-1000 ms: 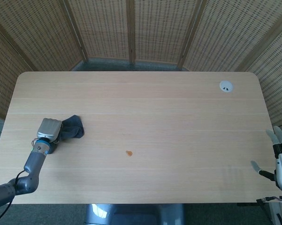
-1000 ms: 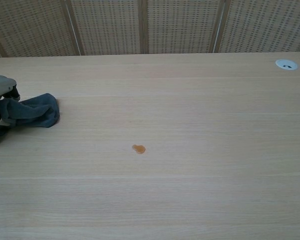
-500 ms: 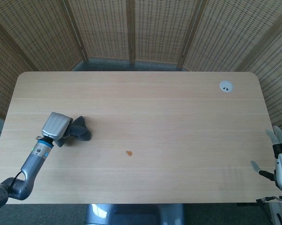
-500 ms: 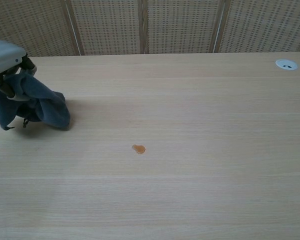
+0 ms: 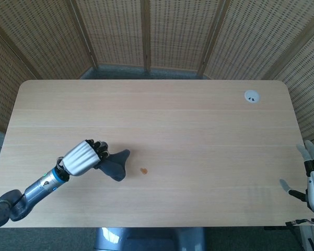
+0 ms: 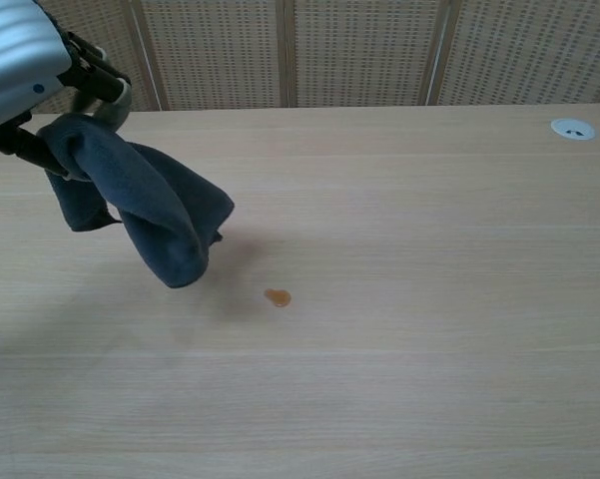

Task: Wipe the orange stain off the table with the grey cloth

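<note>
Now my left robot hand (image 5: 83, 157) is carrying the grey cloth (image 5: 115, 166) across the counter (image 5: 198, 130), and that is the big change: a second ago the cloth sat bunched at the left edge of the head view, and half a second ago it was only just coming up off the wood. It now hangs clear of the surface, a loose fold drooping from my fingers (image 6: 90, 62), which are curled tight around its upper end at the top left of the chest view. I judge the grip sound, since the whole cloth has travelled with the hand.

In the head view the lowest part of the cloth hangs just left of the orange stain (image 5: 144, 170), which lies a little below the centre of the frame and looks untouched. So the fetch is done and the wipe has not begun; I reckon I need to carry on a touch to the right, lower the fold onto the mark and rub.

My right robot hand (image 5: 312, 178) sits idle at the lower right edge of the head view, fingers spread, holding nothing.
</note>
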{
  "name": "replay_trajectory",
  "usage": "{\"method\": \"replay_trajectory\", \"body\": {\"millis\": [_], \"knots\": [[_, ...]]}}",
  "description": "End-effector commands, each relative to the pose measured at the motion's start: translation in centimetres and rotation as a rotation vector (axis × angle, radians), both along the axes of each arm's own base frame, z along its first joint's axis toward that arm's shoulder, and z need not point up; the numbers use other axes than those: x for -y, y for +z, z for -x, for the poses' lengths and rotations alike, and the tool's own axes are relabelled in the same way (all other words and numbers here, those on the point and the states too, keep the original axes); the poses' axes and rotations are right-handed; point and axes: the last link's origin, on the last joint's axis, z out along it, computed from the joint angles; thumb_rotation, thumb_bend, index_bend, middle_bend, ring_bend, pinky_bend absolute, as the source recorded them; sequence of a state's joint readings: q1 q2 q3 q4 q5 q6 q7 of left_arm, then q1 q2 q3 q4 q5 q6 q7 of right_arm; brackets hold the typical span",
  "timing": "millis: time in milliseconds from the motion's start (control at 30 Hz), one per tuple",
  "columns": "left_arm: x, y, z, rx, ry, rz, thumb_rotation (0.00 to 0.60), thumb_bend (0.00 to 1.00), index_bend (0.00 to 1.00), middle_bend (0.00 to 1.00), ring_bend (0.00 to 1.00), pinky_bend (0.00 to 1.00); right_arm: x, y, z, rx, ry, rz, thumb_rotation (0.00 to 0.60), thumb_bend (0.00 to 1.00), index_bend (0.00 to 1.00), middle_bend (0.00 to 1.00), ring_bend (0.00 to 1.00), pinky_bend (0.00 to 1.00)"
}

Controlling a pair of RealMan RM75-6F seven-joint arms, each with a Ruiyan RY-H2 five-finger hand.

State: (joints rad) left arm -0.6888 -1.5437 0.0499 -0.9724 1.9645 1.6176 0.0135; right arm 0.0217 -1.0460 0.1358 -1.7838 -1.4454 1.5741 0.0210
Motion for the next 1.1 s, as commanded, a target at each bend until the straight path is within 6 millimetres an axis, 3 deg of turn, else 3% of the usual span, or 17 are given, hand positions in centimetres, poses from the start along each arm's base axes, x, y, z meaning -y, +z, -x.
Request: {"method": "replay_trajectory", "body": {"millis": [33, 500, 800, 1100], "knots": [[0.4, -1.8, -2.2, -0.022, -0.173, 0.044, 0.6, 0.25, 0.71, 0.72, 0.7, 0.95, 0.0, -0.1, 0.0, -0.001, 0.0, -0.002, 0.6, 0.18, 0.1, 0.0, 0.0, 0.11], [-2.8, -7.6, -8.5, -0.144, -0.314, 0.012, 0.6, 0.24, 0.71, 0.7, 0.68, 0.94, 0.1, 0.1, 0.0, 0.004, 0.003, 0.0, 0.6, 0.18, 0.1, 0.0, 0.0, 0.11], [-3.3, -11.1, -10.2, -0.249, -0.374, 0.037, 0.6, 0.23, 0.71, 0.69, 0.67, 0.91, 0.1, 0.6, 0.3, 0.023, -0.003, 0.014, 0.6, 0.18, 0.1, 0.0, 0.0, 0.11], [-2.9, -13.3, -10.1, -0.29, -0.371, 0.081, 0.6, 0.23, 0.71, 0.68, 0.66, 0.9, 0.2, 0.5, 0.3, 0.024, -0.002, 0.003, 0.6, 0.18, 0.1, 0.0, 0.0, 0.11]]}}
